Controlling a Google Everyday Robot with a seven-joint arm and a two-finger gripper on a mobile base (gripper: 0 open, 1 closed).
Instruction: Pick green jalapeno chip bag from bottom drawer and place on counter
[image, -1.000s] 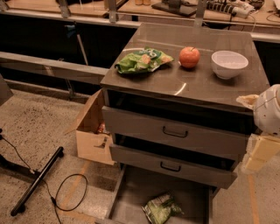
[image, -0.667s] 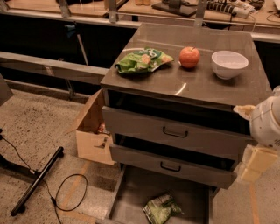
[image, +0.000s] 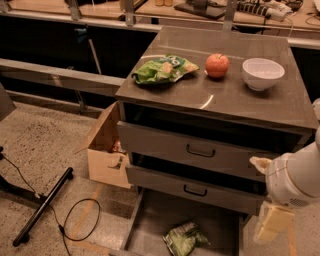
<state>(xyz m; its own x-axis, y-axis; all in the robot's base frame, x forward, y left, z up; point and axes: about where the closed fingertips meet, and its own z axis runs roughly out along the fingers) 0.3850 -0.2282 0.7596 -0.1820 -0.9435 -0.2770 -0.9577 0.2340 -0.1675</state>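
Observation:
The green jalapeno chip bag (image: 184, 238) lies crumpled on the floor of the open bottom drawer (image: 150, 220), near its front edge. It is dark green with pale stripes. My gripper (image: 271, 224) hangs at the right side of the cabinet, level with the lower handled drawer. It is above and to the right of the bag and apart from it. The counter (image: 225, 100) is the glossy grey-brown top of the cabinet.
On the counter lie a lime-green bag (image: 162, 70), a red apple (image: 217, 65) and a white bowl (image: 263, 73). Two grey drawers with black handles (image: 200, 151) stand slightly open. A cardboard box (image: 106, 150) sits left of the cabinet. A black stand and cable (image: 45, 205) lie on the floor.
My arm has moved left and down along the cabinet's right side, closer to the open bottom drawer. The bag and the things on the counter have not moved.

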